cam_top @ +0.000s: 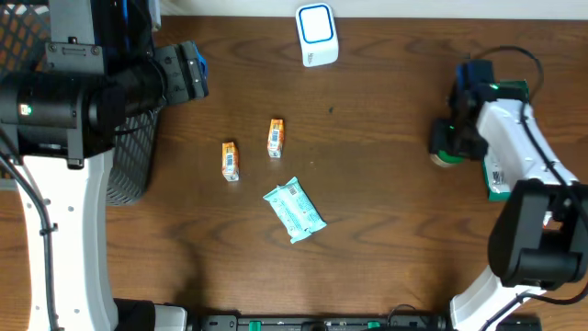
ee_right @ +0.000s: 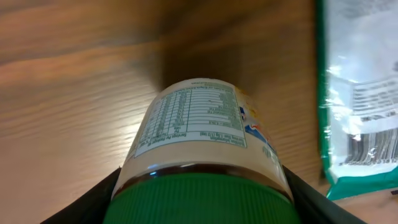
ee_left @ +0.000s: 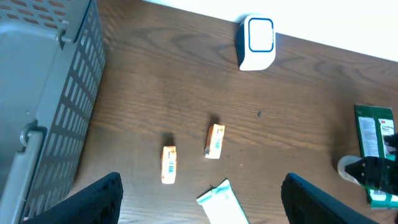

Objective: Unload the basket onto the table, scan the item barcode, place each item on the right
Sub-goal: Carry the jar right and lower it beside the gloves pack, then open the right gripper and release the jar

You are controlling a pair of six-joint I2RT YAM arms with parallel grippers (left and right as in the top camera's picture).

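Jar (ee_right: pixel 199 124) with a green lid sits at the right edge of the wooden table (cam_top: pixel 386 230), clamped at its lid between the fingers (ee_right: pixel 93 202) of the right claw (cam_top: pixel 453 138), its printed label facing sideways. Whether it rests on the wood or hangs just above it is hard to tell. A green bag (ee_right: pixel 360 93) lies just beside it. Well apart, at the table's far edge, stands the white scanner (cam_top: pixel 317 35). The left claw (cam_top: pixel 188 72) hovers near a grey basket (ee_left: pixel 43 81), its fingers spread wide and holding nothing. Two small orange cartons (cam_top: pixel 230 161) (cam_top: pixel 275 138) and a pale teal packet (cam_top: pixel 294 211) lie mid-table.
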